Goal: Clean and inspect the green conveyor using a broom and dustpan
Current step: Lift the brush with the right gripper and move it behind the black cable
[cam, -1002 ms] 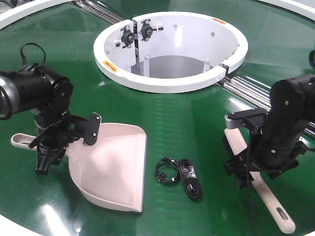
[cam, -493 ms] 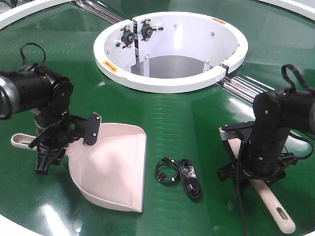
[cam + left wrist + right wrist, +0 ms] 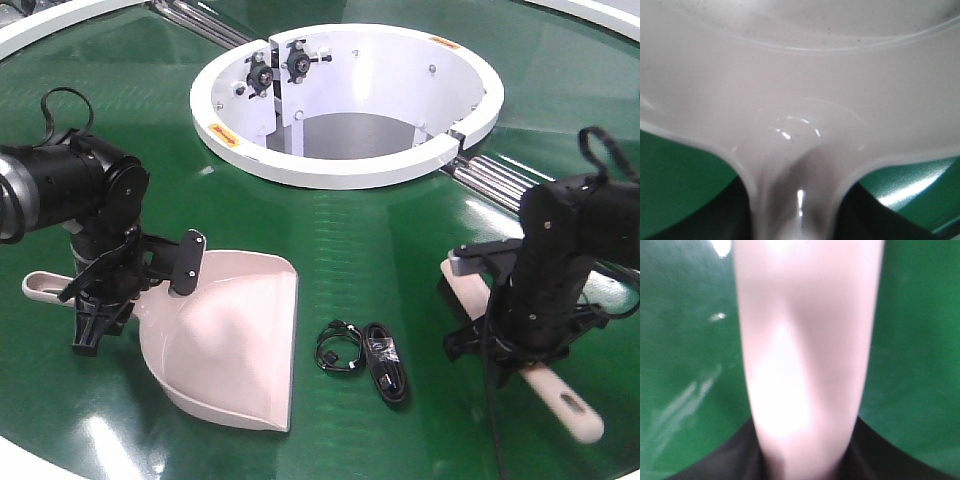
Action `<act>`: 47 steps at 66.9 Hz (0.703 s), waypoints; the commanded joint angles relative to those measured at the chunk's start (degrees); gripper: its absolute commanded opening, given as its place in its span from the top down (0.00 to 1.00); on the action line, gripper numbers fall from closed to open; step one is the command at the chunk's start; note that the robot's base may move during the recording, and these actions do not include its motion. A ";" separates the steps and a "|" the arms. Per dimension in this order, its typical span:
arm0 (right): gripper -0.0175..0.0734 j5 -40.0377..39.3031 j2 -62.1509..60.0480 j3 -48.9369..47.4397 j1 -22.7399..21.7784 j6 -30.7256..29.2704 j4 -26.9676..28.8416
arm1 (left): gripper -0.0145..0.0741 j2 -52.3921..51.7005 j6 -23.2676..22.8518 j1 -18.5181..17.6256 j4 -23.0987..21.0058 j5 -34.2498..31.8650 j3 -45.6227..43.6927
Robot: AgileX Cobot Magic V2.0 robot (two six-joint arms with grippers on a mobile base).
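Note:
The green conveyor [image 3: 380, 240] spreads under everything. On it at the left lies the pale pink dustpan [image 3: 235, 335], its mouth toward the right. My left gripper [image 3: 95, 310] is shut on the dustpan's handle; in the left wrist view the dustpan [image 3: 800, 75] fills the frame and its neck runs down between my left gripper's [image 3: 797, 212] dark fingers. At the right, my right gripper [image 3: 520, 355] is shut on the beige broom [image 3: 565, 405], whose slotted handle end sticks out toward the near right. The broom's handle [image 3: 805, 340] shows blurred between my right gripper's [image 3: 805, 452] jaws. Its bristles are hidden.
A black coiled cable with a small black block [image 3: 365, 360] lies on the belt between dustpan and broom. The white ring-shaped housing [image 3: 330, 172] stands behind, with metal rollers [image 3: 510, 185] running to its right. The belt's white rim [image 3: 40, 30] curves at the far left.
My right arm has turned and shifted slightly left over the broom, and the broom's handle end has moved up and away from the near edge. The left arm and dustpan have stayed still.

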 commanded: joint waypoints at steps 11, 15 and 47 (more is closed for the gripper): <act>0.81 2.02 -12.01 -1.35 -0.10 2.29 -2.14 | 0.84 -2.55 0.78 -0.55 0.37 1.38 -1.45; 0.81 2.66 -14.16 -1.29 -0.10 2.87 -2.08 | 0.84 -2.55 0.78 -0.55 0.37 1.38 -1.45; 0.81 7.68 -27.28 8.40 -0.03 10.23 0.56 | 0.84 -2.55 0.78 -0.55 0.37 1.38 -1.45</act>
